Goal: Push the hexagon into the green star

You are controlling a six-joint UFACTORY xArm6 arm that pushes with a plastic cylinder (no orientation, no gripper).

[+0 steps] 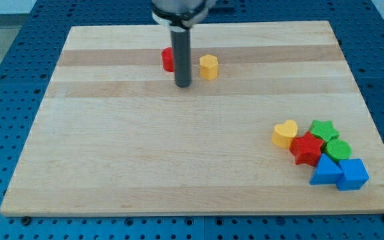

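Note:
A yellow hexagon (209, 67) sits near the view's top centre on the wooden board (145, 153). The green star (324, 129) lies at the lower right, at the top of a cluster of blocks. My tip (183, 85) is just left of and slightly below the hexagon, a small gap apart. A red block (168, 59) stands just left of the rod and is partly hidden by it; its shape is unclear.
The lower-right cluster also holds a yellow heart (285, 133), a red star (306, 148), a green round block (339, 149), a blue triangle (325, 171) and a blue cube (353, 175), all touching or nearly so. A blue perforated table (5, 80) surrounds the board.

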